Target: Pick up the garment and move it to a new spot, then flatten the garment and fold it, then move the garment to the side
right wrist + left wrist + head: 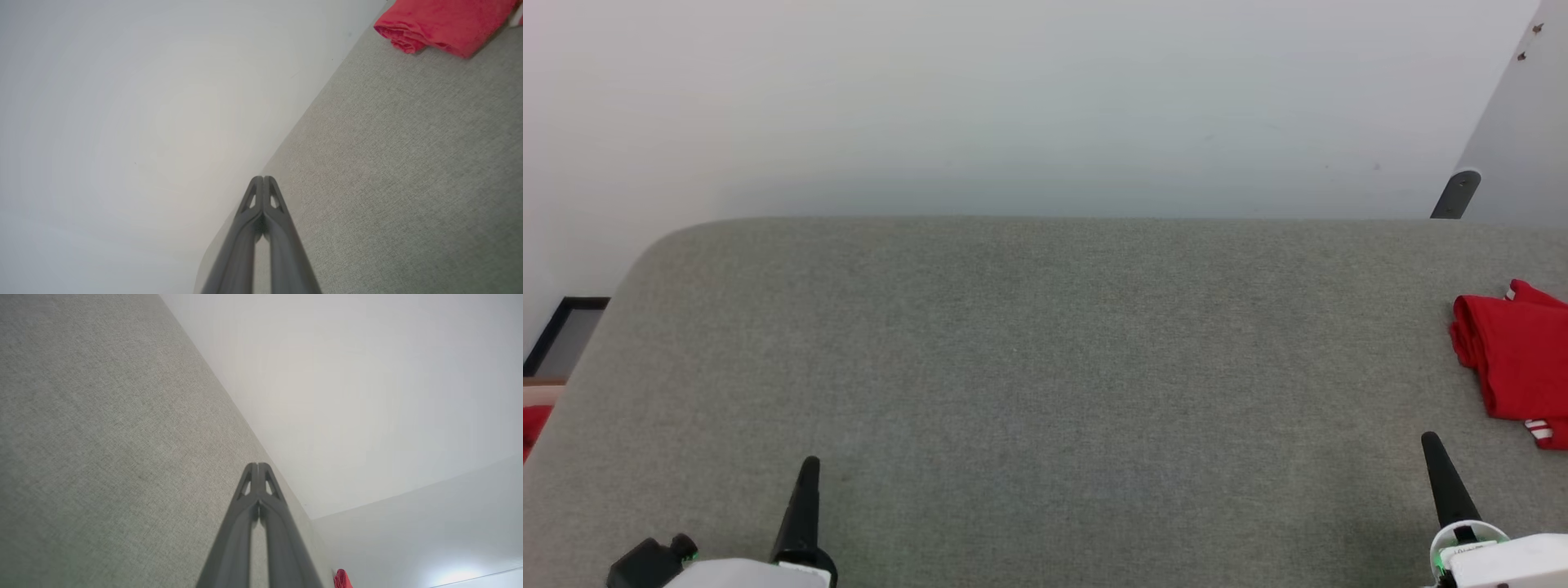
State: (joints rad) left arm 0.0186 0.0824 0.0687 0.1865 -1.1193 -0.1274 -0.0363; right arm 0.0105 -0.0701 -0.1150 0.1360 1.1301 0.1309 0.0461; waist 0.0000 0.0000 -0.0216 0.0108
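The garment (pixel 1515 363) lies folded at the right edge of the grey bench (pixel 1045 367); the left hand (pixel 258 469) and right hand (pixel 263 179) hover pinched together, empty; the task looks finished, so nothing calls for another grasp.

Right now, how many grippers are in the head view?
2. The left gripper is at the lower left, the right gripper at the lower right, both shut and empty; the garment lies apart at the right edge.
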